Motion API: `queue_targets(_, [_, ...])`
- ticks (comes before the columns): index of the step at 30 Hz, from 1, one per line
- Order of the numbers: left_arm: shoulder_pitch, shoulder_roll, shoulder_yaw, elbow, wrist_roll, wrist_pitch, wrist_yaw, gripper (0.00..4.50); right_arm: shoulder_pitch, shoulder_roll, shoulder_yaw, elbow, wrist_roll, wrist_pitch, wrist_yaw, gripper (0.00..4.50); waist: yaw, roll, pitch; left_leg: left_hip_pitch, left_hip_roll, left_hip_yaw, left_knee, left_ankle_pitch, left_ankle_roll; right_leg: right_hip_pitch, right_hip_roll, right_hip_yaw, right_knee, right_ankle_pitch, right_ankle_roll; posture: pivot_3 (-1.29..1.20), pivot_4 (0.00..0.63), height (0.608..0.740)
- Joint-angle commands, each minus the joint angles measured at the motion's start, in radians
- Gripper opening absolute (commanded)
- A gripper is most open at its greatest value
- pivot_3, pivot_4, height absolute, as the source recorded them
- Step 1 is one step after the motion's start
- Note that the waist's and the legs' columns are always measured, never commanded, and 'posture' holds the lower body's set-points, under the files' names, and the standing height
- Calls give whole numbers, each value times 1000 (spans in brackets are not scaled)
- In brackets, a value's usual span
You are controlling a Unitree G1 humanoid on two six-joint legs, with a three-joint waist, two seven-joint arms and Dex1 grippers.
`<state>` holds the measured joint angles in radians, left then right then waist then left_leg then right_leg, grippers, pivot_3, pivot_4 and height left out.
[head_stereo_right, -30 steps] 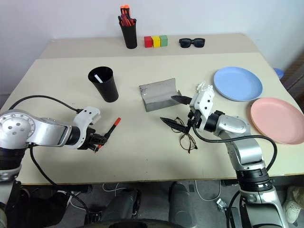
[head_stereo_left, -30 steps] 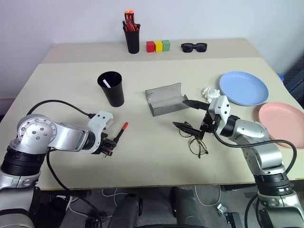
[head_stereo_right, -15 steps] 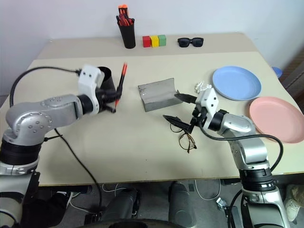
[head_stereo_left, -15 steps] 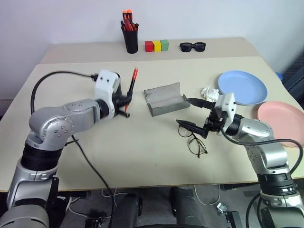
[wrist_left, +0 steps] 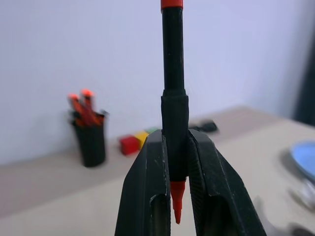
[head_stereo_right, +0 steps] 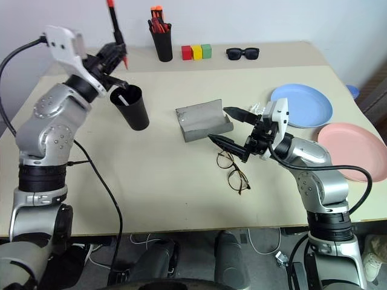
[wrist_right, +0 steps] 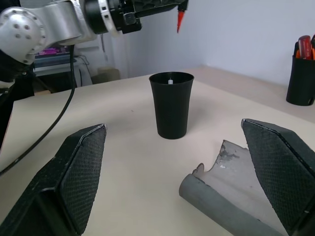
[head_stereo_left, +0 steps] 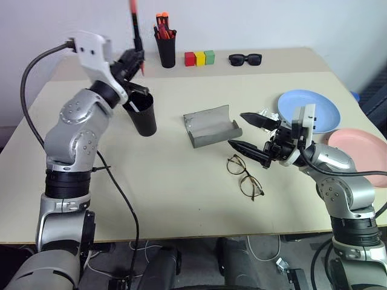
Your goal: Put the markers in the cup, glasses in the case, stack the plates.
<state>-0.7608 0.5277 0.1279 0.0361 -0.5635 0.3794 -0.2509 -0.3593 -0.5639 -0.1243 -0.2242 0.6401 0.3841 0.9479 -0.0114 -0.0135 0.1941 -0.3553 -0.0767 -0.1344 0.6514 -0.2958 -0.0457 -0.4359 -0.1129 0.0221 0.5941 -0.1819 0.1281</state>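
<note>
My left gripper (head_stereo_left: 134, 61) is shut on the red marker (head_stereo_left: 133, 18), holding it upright in the air just behind and above the black cup (head_stereo_left: 140, 113). The marker's black part sits between the fingers (wrist_left: 147, 172). The white marker (head_stereo_left: 132, 106) stands inside the cup. My right gripper (head_stereo_left: 236, 129) hangs open above the table, just beyond the wire-framed glasses (head_stereo_left: 245, 176), which lie flat. The grey case (head_stereo_left: 211, 125) lies open at mid-table. A light blue plate (head_stereo_left: 309, 111) and a pink plate (head_stereo_left: 360, 154) rest side by side at the right.
At the table's back stand a narrow black cup of orange-red pens (head_stereo_left: 167, 45), three coloured blocks (head_stereo_left: 200, 58) and black sunglasses (head_stereo_left: 246, 59). A crumpled white scrap (head_stereo_left: 264, 115) lies between the case and the blue plate. A cable trails from the left arm.
My left arm lifted the red marker from low over the table to above the cup and turned it upright. My right gripper rose slightly, staying open.
</note>
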Motion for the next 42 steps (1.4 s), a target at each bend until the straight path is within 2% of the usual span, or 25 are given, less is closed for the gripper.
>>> queue_targets(1, [-13, -22, 66, 68, 39, -133, -56, 23, -8, -2, -4, -31, -6, -25, 1, 4500, 1, 0, 0, 0, 0, 0, 0, 0, 0, 0, 0, 0, 0, 0, 0, 0, 150, 740])
queue_targets(7, [50, -117, 94, 82, 47, -187, -83, 23, -11, -3, 1, -35, -16, -25, -1, 4500, 2, 0, 0, -1, 0, -1, 1, 0, 0, 0, 0, 0, 0, 1, 1, 0, 150, 740])
queue_targets(16, [124, -136, 107, 88, 142, -231, -54, 23, -1, -7, 3, -34, -37, -32, 2, 4500, 1, 0, 0, 0, 0, 0, 1, 0, 0, 0, 0, 0, 0, 1, 1, 0, 150, 740])
queue_targets(26, [158, -196, 116, 168, 163, -285, -53, 23, -8, -7, 12, -34, -47, -37, 0, 4500, 1, 0, 0, 0, 0, -1, 1, 0, 0, 0, 0, 0, 0, 1, 1, 0, 150, 740])
queue_targets(35, [150, -207, 112, 179, 171, -291, -63, 4394, -13, -8, 13, -29, -57, -45, 2, 4500, 1, 0, 0, 0, 0, -1, 1, 0, 0, 0, 0, 0, 0, 1, 1, 0, 150, 740])
queue_targets(42, [165, -194, 104, 114, 160, -263, -96, 4490, -16, -2, 16, -19, -68, -54, 4, 4500, 1, 0, 0, 0, 0, -1, 1, 0, 0, 0, 0, 0, 0, 1, 1, 0, 150, 740])
